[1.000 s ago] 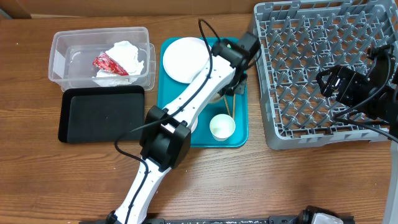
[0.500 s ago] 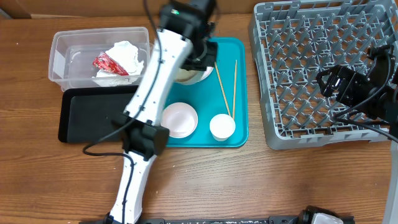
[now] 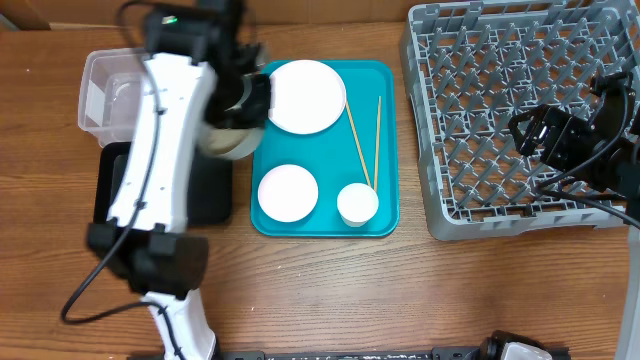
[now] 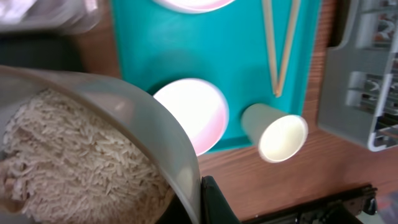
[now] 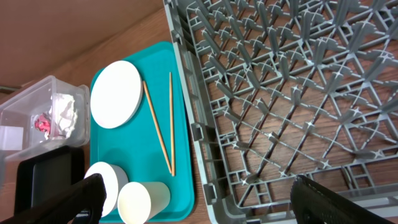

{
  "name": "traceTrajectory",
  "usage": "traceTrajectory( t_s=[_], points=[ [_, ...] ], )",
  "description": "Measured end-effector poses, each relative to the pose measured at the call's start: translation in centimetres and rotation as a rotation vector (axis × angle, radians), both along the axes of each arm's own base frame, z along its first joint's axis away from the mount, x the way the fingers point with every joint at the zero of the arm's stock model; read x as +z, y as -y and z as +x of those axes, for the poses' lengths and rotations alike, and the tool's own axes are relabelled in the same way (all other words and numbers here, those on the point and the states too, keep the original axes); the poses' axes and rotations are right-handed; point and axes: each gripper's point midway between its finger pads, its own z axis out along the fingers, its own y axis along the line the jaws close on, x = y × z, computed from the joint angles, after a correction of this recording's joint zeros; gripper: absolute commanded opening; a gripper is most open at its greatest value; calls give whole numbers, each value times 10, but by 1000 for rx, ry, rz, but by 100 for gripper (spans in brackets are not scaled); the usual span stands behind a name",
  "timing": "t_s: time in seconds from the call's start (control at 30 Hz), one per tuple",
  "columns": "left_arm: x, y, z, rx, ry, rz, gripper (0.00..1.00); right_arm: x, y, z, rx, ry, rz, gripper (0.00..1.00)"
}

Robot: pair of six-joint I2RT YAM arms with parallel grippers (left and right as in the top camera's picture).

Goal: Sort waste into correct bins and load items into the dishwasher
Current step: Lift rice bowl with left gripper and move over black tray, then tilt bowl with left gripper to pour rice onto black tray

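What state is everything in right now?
Bowl: holds rice, gripped by left gripper.
Right gripper: open, above rack.
Rack: empty.
Plate: empty, on teal tray.
Dish: empty.
Cup: upright, empty.
Chopsticks: lying on teal tray.
Tub: holds wrapper and napkin.
Black tray: bare where visible.

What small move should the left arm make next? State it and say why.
Probably shift the bowl leftward until it hangs fully over the black tray. It is full of rice and sits only over that tray's right edge.
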Motion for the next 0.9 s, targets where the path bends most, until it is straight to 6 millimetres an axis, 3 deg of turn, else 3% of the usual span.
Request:
traceTrajectory(
  t_s=[0.07,0.2,0.33,0.57,0.7,0.9],
  points=[
    [-4,-21,-6,31,-17,-6,4,0,0,0,0,1,0,96],
    [-33,-56,-15,82,-75,-62,4,0,0,0,0,2,-1,97],
    [-69,-75,-23,127,-144,-127,4,0,0,0,0,0,0,97],
    [-110,-90,-30,130,-144,-289,4,0,0,-1,0,-3,1,97],
    [-121,-97,-32,122,-88,-419,4,-1,0,-1,0,-4,1,97],
    [-120,-129,-35,204,41,-622,4,-1,0,-1,-1,-4,1,97]
  ],
)
